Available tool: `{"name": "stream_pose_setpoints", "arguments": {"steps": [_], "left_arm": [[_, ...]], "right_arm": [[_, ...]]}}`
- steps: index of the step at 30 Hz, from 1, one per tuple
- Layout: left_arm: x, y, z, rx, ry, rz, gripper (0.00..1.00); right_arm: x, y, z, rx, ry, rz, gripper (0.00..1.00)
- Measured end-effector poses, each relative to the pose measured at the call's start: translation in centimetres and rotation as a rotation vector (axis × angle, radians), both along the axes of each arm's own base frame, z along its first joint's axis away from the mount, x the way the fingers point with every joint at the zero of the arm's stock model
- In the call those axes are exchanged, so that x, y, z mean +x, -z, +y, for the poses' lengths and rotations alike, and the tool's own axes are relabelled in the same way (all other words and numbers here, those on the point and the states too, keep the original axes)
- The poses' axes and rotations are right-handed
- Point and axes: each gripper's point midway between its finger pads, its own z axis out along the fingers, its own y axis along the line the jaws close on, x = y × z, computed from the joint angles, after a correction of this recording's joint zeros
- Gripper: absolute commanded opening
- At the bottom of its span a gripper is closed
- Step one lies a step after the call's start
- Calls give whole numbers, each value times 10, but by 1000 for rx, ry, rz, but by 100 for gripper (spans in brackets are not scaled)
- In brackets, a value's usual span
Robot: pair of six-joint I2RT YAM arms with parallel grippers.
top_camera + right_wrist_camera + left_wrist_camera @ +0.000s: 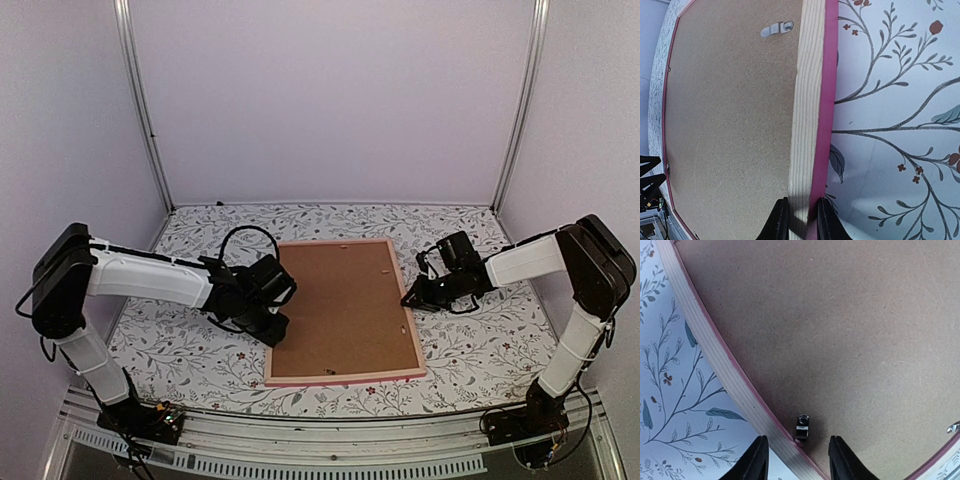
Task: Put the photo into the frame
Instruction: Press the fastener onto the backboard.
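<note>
left fingers (277, 325): apart, gripping nothing; tips over frame's left edge, small clip (802, 426) in the gap between them
right fingers (411, 297): closed, pinching frame's right edge, bare wood and pink side between the tips
frame (345, 377): pink, thin, back side up, mid worktop, long sides running near to far, a bit skewed; right edge lifted or not, cannot tell
board (340, 305): brown, fills the frame's back; metal tab (777, 28) on it just beside the right edge
worktop (170, 355): white, floral print
arms: left comes in from left, right from right, both low
</note>
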Motion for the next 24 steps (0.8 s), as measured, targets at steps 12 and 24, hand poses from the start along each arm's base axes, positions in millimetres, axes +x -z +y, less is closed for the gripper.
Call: {"name": "stream_pose_setpoints", "arguments": {"steps": [12,24], "left_arm": [[3,5,3,12,-8,3,36],[3,5,3,17,-4,-1,43]], "right_arm": [[0,0,0,6,0,-2,10],[0,0,1,8,3,-3,10]]}}
